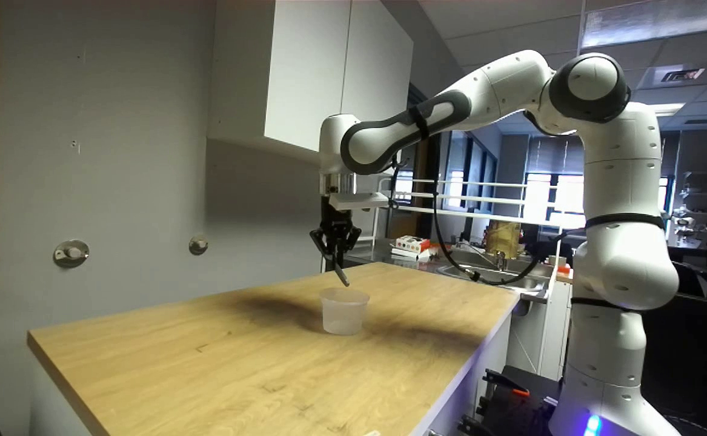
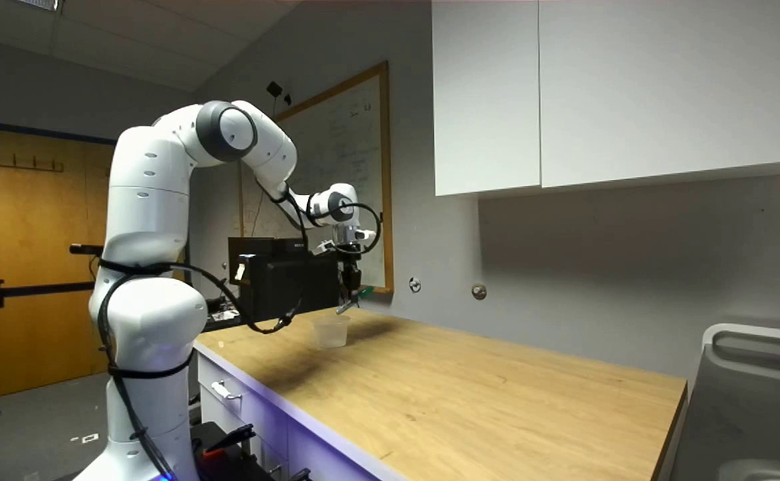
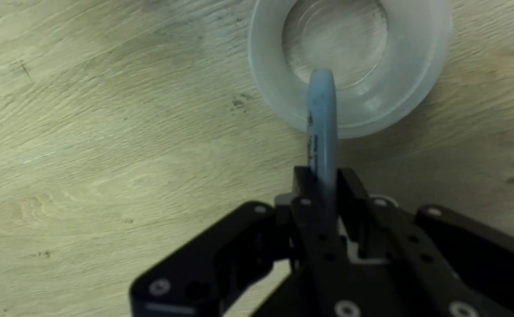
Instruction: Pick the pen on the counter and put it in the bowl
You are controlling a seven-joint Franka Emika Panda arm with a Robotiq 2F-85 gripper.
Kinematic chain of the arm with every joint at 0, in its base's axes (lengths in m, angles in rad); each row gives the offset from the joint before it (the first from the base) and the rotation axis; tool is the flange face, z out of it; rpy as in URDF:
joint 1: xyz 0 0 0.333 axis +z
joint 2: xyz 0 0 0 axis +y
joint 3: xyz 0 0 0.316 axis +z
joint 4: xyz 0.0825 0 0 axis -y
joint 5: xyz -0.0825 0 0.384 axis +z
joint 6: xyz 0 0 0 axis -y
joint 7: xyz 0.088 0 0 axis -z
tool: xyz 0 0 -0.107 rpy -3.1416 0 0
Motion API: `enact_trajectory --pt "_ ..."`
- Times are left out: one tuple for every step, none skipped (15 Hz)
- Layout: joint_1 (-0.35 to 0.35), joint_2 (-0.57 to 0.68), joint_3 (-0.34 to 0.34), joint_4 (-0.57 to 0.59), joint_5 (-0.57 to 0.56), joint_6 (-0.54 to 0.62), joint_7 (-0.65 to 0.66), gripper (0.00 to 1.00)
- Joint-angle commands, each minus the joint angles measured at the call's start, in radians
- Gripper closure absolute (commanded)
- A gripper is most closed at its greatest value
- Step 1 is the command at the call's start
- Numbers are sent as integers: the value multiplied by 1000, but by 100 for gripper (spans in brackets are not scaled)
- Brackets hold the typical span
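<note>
The white translucent bowl (image 1: 343, 316) stands upright on the wooden counter (image 1: 226, 363); it also shows in an exterior view (image 2: 330, 332) and in the wrist view (image 3: 268, 66). My gripper (image 1: 337, 257) points down above the bowl's far side and is shut on the pen (image 1: 343, 277). In the wrist view the gripper's fingers (image 3: 323, 174) clasp the pen (image 3: 321, 110), which looks grey-blue with dark print. The pen is tilted, its free end above the bowl opening and apart from the rim. Its other end is mostly hidden by the gripper; a green bit (image 2: 365, 292) shows behind the fingers.
White cabinets (image 1: 308, 66) hang on the wall above the counter's back. A sink (image 1: 529, 281) and a red-and-white box (image 1: 412, 244) lie beyond the counter's end. A black monitor-like box (image 2: 296, 284) stands behind the arm.
</note>
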Motion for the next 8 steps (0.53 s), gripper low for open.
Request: enact_trajectory --pt "5 -7 11 -16 -20 -21 31 95" --pt "6 -4 13 -18 -16 -28 29 95" --pt "7 -1 15 -19 -10 -40 23 95" --pt "9 -2 18 -24 -9 -49 22 95" --pt "12 -2 21 -29 -12 -56 22 95" --pt "14 1 22 -30 -15 -63 23 95" --pt "17 3 24 -30 -15 -75 22 95" --pt "19 4 27 -31 -17 -82 23 95"
